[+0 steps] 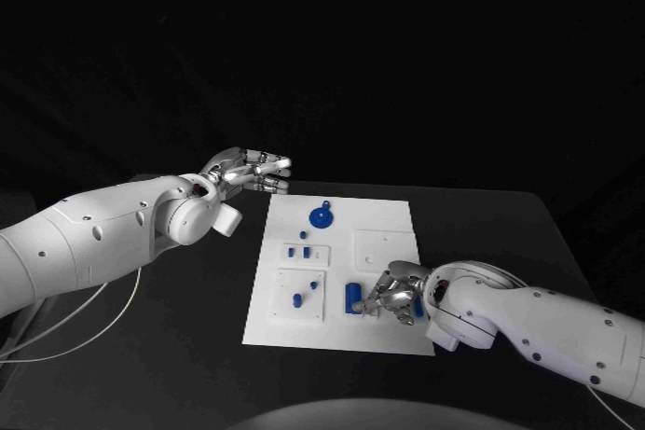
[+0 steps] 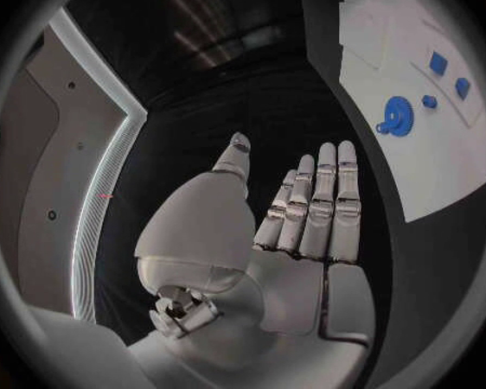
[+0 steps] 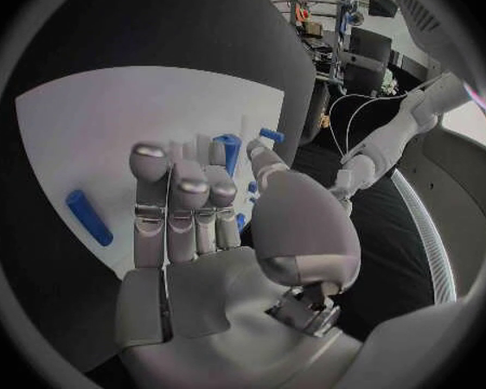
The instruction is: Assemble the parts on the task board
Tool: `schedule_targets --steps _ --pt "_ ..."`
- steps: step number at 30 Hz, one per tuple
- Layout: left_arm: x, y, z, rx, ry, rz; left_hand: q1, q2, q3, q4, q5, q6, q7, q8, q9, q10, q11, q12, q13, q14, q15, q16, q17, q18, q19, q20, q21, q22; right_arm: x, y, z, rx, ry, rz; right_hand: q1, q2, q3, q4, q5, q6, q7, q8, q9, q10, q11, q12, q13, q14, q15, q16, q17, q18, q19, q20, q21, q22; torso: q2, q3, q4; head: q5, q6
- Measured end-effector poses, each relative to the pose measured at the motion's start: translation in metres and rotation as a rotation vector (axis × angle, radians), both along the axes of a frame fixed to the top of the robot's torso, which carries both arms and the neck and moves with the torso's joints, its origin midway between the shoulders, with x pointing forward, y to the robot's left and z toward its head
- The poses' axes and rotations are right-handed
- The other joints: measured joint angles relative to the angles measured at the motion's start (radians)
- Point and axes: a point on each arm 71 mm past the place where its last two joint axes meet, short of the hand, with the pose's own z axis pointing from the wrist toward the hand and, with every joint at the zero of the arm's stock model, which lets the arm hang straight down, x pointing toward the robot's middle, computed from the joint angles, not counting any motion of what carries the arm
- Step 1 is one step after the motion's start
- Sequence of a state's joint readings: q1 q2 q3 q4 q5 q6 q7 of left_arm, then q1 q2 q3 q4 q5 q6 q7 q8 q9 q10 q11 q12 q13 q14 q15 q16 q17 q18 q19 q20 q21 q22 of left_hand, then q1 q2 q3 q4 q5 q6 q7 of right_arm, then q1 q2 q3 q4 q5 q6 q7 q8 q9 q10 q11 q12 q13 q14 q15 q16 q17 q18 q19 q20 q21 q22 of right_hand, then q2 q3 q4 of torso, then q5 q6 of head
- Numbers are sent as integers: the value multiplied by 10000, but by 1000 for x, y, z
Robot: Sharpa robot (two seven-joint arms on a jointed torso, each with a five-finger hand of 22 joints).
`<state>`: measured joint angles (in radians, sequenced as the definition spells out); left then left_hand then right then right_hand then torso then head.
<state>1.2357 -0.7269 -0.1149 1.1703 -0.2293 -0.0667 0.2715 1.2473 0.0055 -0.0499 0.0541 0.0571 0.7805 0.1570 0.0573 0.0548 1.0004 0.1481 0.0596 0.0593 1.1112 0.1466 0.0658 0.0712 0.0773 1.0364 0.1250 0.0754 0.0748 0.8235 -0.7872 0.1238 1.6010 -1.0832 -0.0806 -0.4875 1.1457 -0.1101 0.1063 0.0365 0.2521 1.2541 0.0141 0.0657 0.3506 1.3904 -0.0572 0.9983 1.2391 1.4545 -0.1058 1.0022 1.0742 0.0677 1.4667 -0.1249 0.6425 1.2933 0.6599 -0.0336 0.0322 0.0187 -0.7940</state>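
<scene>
The black worktop [image 1: 161, 318] carried the white task board [image 1: 390, 215] at its middle, the board's long sides running from the near edge toward the far edge.

The left arm [image 1: 81, 239] reached in over the worktop's left part, and the left robot hand [image 1: 249, 172] hung just beyond the board's far left corner, apart from it. In the left wrist view that robot hand [image 2: 276, 233] was released, its fingers [image 2: 324, 199] straight and side by side with nothing in them, over bare black worktop beside the board's edge.

The right arm [image 1: 538, 323] came in across the near right corner of the board. The right robot hand [image 1: 397, 298] hung well above the board's near right part. In the right wrist view its fingers [image 3: 183, 212] were curled closed, palm toward the board, and I could not tell whether it was grasping anything.

On the board, a round blue disc part [image 1: 322, 216] with a small stem sat near the far edge. Two small blue pegs [image 1: 298, 252] stood on a raised square at the left edge, midway along. Two more blue pieces [image 1: 303, 294] stood on a larger square toward the near left corner. An upright blue block [image 1: 353, 295] stood just beside the right robot hand's fingers. In the right wrist view a blue cylinder [image 3: 88, 217] lay flat on the board, apart from the fingers
</scene>
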Motion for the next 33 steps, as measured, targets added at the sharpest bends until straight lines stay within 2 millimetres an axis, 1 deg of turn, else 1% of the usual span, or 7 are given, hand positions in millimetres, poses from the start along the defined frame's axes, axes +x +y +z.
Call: schedule_targets --steps 2,6,8,21,23,27,33 --pt "0 0 0 3 2 4 0 0 0 0 0 0 0 0 0 0 0 0 0 0 0 0 0 0 0 0 0 0 -1 0 -1 -10 42 46 118 42 30 -260 273 0 0 0 -75 0 0 0 -1 0 0 0 0 0 -21 -19 0 0 0 1 -1 0 -2" --pt "0 0 0 10 7 9 0 0 0 0 0 0 0 0 0 0 0 0 0 0 0 0 0 -1 0 0 0 0 -2 1 -3 -80 141 150 219 -18 159 -550 1450 36 -36 0 -179 2 -2 0 14 -1 1 0 5 0 -15 -59 0 0 -1 -4 -1 5 -3" --pt "0 0 0 12 9 8 0 0 0 0 0 0 0 0 0 0 0 0 0 0 0 0 0 0 0 0 0 0 -3 1 -4 -129 182 179 219 -18 226 -728 1738 64 -63 0 -282 37 -36 0 22 -1 2 0 14 1 0 -75 0 0 -2 -4 2 5 -5" --pt "0 1 -1 18 32 -12 0 0 0 0 0 0 0 0 1 0 0 0 0 0 0 0 0 0 0 0 0 0 -1 3 -8 -590 142 62 -12 213 307 -863 2060 230 -158 0 -198 128 -128 281 258 35 -32 37 41 3 1 -74 81 21 -2 0 10 -8 -39" --pt "0 1 -1 19 35 -15 0 0 0 0 0 0 0 0 1 0 0 0 0 0 0 0 0 0 0 0 0 0 -1 3 -8 -643 128 18 -198 359 306 -790 1957 232 -161 0 -160 144 -144 322 282 35 -32 37 41 2 0 -74 122 23 -2 0 10 -7 -46" --pt "0 1 -1 25 51 -21 0 -1 -27 27 0 0 0 0 1 0 0 0 0 -35 -36 0 0 -1 0 0 0 0 0 2 -9 -758 102 -119 -618 686 238 -619 1352 235 -164 0 -40 217 -144 349 323 35 -32 83 41 2 0 -73 195 39 -3 -3 10 -27 -76" --pt "0 1 -2 41 81 -29 -41 40 -27 27 0 0 0 0 1 0 0 0 0 -35 -35 0 0 0 0 0 0 0 0 1 -10 -849 106 -229 -815 882 197 -586 1265 257 -185 7 77 233 -161 349 367 35 -31 83 41 3 0 -73 234 38 -3 -2 4 -27 -90"
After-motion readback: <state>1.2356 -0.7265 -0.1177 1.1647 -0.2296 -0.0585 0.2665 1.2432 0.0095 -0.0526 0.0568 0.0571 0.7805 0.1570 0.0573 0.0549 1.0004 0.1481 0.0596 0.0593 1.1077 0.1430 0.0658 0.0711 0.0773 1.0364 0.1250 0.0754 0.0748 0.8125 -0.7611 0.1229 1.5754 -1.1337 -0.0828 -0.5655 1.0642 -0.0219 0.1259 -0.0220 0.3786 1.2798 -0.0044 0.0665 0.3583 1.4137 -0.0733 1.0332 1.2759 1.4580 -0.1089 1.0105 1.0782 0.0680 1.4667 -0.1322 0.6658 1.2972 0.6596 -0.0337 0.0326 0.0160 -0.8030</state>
